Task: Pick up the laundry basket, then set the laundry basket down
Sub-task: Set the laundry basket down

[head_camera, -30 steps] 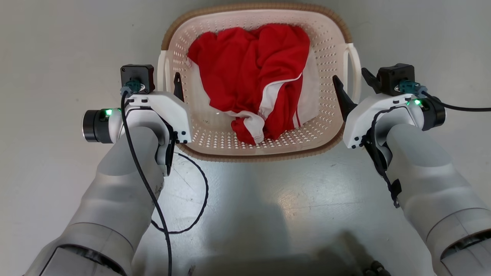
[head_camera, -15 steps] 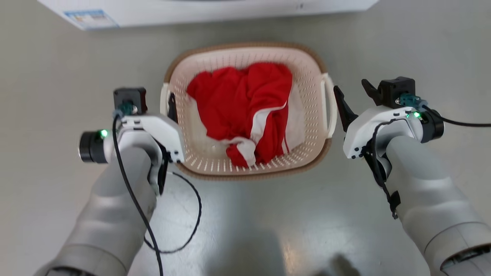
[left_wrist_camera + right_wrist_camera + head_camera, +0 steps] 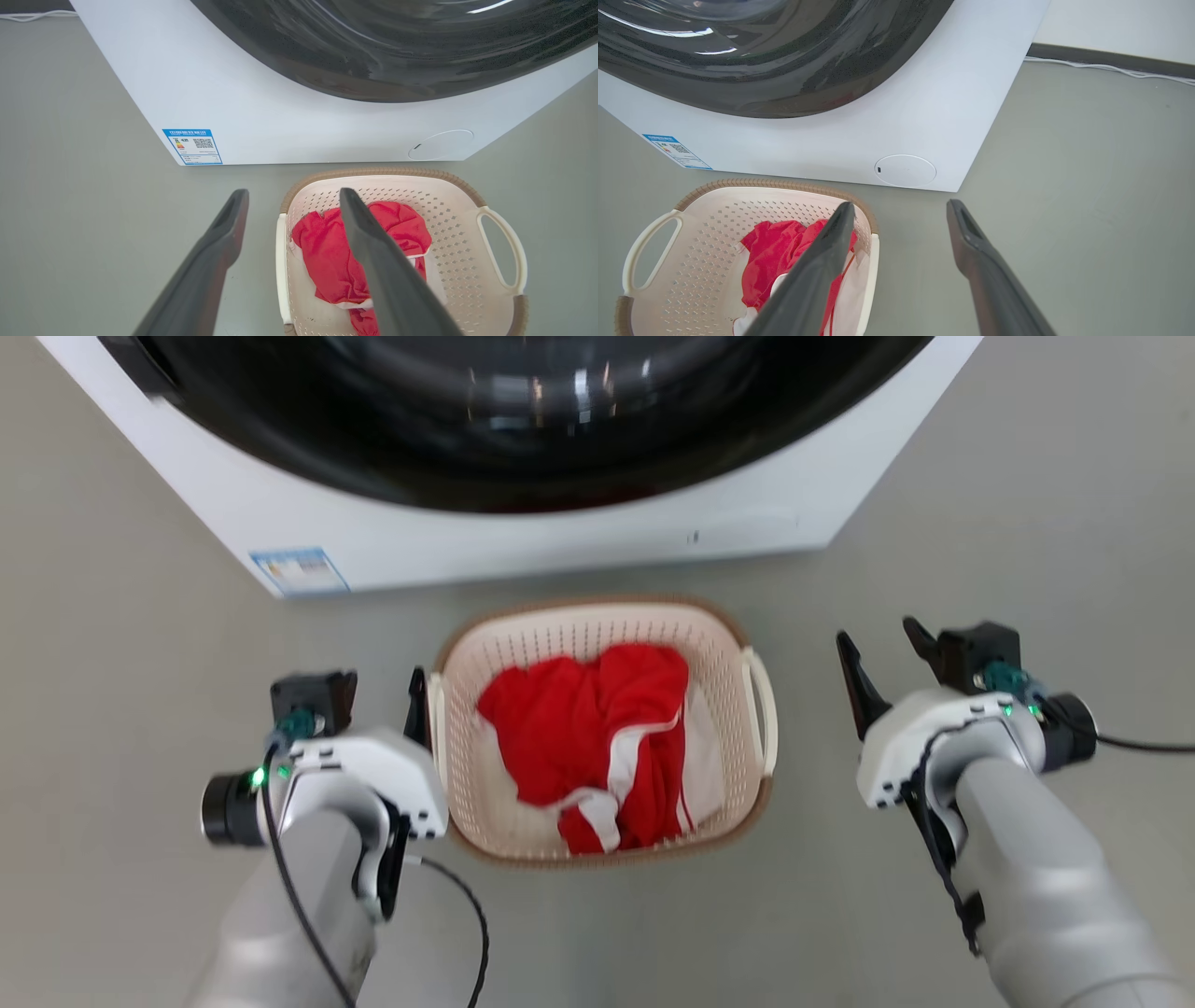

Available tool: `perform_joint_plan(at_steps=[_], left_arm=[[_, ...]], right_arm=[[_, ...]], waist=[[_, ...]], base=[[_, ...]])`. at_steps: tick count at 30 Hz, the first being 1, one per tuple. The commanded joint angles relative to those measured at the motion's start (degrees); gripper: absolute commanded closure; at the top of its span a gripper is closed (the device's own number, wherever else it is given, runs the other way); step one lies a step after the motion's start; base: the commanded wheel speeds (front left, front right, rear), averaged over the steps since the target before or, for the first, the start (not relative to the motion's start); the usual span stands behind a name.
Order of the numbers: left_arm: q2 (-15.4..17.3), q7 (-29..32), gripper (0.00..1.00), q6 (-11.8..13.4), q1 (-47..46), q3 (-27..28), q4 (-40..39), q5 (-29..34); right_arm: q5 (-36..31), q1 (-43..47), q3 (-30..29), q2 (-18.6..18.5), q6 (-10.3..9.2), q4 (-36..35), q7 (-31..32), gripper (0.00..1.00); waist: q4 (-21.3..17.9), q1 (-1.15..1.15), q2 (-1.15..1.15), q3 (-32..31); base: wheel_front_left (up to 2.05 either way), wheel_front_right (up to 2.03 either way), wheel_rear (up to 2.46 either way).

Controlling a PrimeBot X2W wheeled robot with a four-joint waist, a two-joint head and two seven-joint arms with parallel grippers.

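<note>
- Two loop handles were the best places for you to hold the laundry basket (image 3: 597, 633): the left handle (image 3: 435, 737) on its 9 o'clock side and the right handle (image 3: 762, 709) on its 3 o'clock side.
- It was probably light. It was thin plastic full of little holes, and it held just some red and white clothes (image 3: 597, 737), which looked soft.
- Its plastic looked stiff, so it should have kept its shape if you lifted it. It also looked smooth, so a handle might have slipped out of a loose grip.
- Holding both handles at once would have kept it level. One handle alone would likely have tipped it.
- It sat flat on the grey floor (image 3: 140, 644), with the big white washing machine (image 3: 523, 546) near it at 12 o'clock.
- Your left gripper (image 3: 292, 196) was at the basket's 9 o'clock. Its fingers were spread apart and held nothing. In the head view one finger (image 3: 417, 705) was just beside the left handle, and it was not clear if it touched.
- Your right gripper (image 3: 878, 635) was at the basket's 3 o'clock, with a strip of floor between it and the right handle. Its fingers were spread apart too, and they were empty.
</note>
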Motion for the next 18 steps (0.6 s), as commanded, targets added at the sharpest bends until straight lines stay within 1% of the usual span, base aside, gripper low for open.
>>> perform_joint_plan(at_steps=[1, 9, 11, 12, 14, 15, 18], left_arm=[[1.66, -0.35, 0.0, -0.31, 1.72, 2.29, -1.76, 0.88], [2.4, -0.35, 0.0, -1.08, 10.05, 8.1, -7.87, 2.91], [2.57, -0.35, 0.0, -1.32, 12.04, 9.63, -9.81, 3.45], [2.57, -0.35, 0.0, -1.32, 12.04, 9.63, -9.81, 3.45], [2.78, -0.35, 0.0, -1.58, 14.95, 12.02, -12.34, 4.11], [2.78, -0.35, 0.0, -1.58, 14.95, 12.02, -12.34, 4.11], [2.51, -0.35, 0.0, -1.91, 17.69, 14.08, -14.67, 4.74]], right_arm=[[-0.8, 2.11, 0.28, 0.27, 0.34, -1.87, -0.78, 0.0], [-3.46, 9.1, -2.2, -0.44, 0.34, -9.74, -0.78, 0.0], [-3.52, 10.62, -2.55, -0.47, 0.34, -11.89, -0.78, 0.0], [-3.52, 10.62, -2.55, -0.47, 0.34, -11.89, -0.78, 0.0], [-3.56, 12.87, -2.75, -0.54, 0.34, -14.87, -0.79, 0.0], [-3.56, 12.87, -2.75, -0.54, 0.34, -14.87, -0.79, 0.0], [-3.63, 15.14, -2.98, -0.67, 0.34, -17.71, -0.79, 0.0]], waist=[[0.02, 0.0, 0.0, -4.71], [-0.23, 0.0, 0.0, -12.24], [-0.35, 0.0, 0.0, -13.49], [-0.35, 0.0, 0.0, -13.49], [-0.57, 0.0, 0.0, -15.12], [-0.57, 0.0, 0.0, -15.12], [-0.76, 0.0, 0.0, -16.62]], base=[[0.0, 0.0, 0.0], [0.0, 0.0, 0.0], [0.0, 0.0, 0.0], [0.0, 0.0, 0.0], [0.0, 0.0, 0.0], [0.0, 0.0, 0.0], [0.0, 0.0, 0.0]])
